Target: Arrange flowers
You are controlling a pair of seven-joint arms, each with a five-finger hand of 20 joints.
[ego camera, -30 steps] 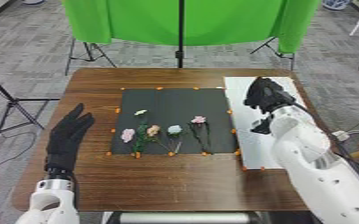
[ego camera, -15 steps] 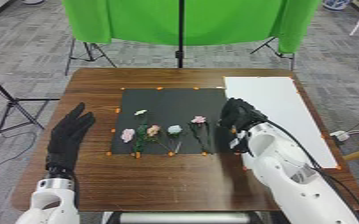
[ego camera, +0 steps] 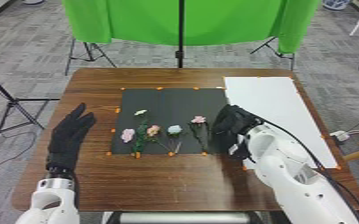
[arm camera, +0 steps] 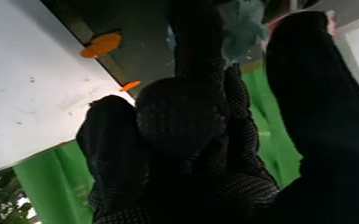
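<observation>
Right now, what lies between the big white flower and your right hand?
In the head view, a pink flower with stems lies on the dark mat between the white flower and the right hand.

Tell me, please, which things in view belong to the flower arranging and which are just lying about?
For the job:
- two pink flowers
- peach flower
- pale blue flower
- dark mat under them
- probably white sheet

Seemingly just about:
- green cloth
- black stand before it

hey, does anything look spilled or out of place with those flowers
Nothing seems spilled or damaged. The flowers lie in a loose, uneven row on the dark mat; the small cream bloom sits farthest up, slightly out of line, possibly on purpose.
</observation>
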